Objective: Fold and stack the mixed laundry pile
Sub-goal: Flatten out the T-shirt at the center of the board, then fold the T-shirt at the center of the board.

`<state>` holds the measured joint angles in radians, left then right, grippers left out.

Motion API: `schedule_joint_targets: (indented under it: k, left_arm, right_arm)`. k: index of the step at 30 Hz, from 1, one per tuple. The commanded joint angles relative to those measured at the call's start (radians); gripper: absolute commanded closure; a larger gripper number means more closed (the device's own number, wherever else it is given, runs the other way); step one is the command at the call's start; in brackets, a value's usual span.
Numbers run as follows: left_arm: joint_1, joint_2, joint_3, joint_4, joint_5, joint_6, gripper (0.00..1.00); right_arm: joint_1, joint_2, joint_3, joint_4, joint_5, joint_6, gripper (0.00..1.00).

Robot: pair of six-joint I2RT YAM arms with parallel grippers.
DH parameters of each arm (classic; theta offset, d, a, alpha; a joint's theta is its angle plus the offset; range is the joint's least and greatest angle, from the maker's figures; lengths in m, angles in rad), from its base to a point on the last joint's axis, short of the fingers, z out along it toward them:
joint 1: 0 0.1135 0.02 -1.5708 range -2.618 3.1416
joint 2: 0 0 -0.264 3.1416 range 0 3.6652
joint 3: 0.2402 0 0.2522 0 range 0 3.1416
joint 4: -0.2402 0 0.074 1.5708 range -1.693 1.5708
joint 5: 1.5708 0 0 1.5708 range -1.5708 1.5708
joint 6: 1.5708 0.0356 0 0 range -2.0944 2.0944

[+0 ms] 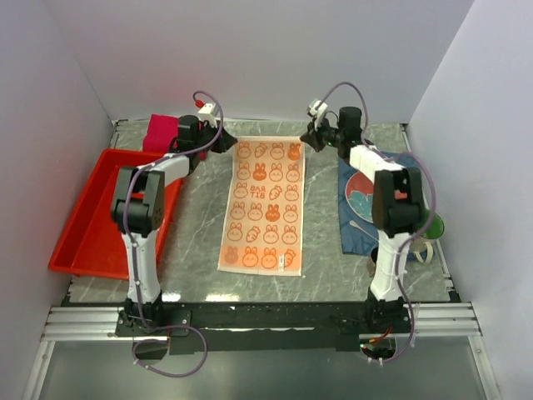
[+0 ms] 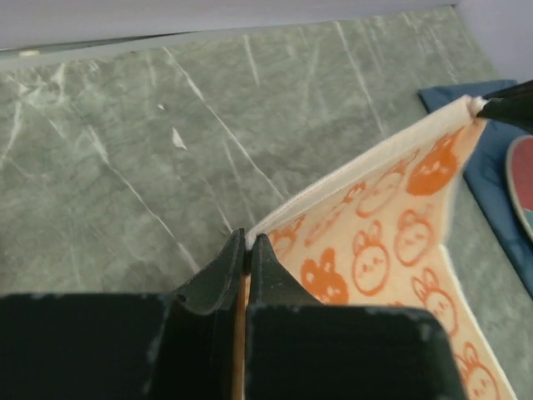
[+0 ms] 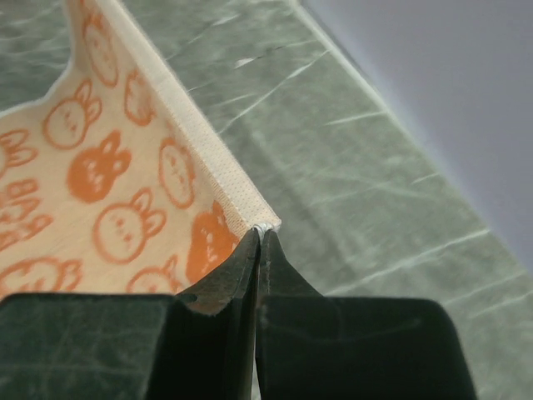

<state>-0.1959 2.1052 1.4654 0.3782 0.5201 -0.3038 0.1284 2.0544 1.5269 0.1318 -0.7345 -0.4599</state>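
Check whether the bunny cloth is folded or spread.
Spread: the bunny cloth lies full-length; left gripper and right gripper pinch its far corners.

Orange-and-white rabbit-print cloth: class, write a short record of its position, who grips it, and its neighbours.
Cloth: orange-and-white rabbit-print cloth, spread lengthwise on the grey-green marbled table
Far left corner: pinched by left gripper
Far right corner: pinched by right gripper
Left of it: red plastic tray, crimson cloth at its far end
Right of it: dark blue placemat

The orange-and-white bunny-print cloth (image 1: 265,208) lies spread at centre frame, far corners raised; the magenta shirt (image 1: 161,132) sits bundled upper left.
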Motion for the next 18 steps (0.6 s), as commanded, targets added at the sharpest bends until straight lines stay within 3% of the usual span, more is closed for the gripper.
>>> schedule_joint_targets:
  k: [1,4,7,12,18]
  left_arm:
    - [0.023,0.068,0.182,0.036,-0.011,-0.034,0.99]
    - [0.029,0.107,0.254,-0.022,0.001,-0.015,0.99]
    - [0.033,0.072,0.216,-0.022,0.027,0.005,0.99]
    - [0.033,-0.091,0.023,-0.031,0.115,0.067,0.99]
    - [0.021,-0.331,-0.270,-0.081,0.174,0.198,0.99]
  right_arm:
    - [-0.004,0.091,0.220,0.078,0.030,-0.048,1.00]
    - [-0.006,0.131,0.289,0.035,0.014,-0.049,1.00]
    - [-0.009,0.093,0.267,0.006,-0.044,-0.056,1.00]
    - [-0.007,-0.098,0.061,-0.049,-0.176,-0.127,1.00]
    - [0.010,-0.328,-0.194,-0.317,-0.304,-0.379,1.00]
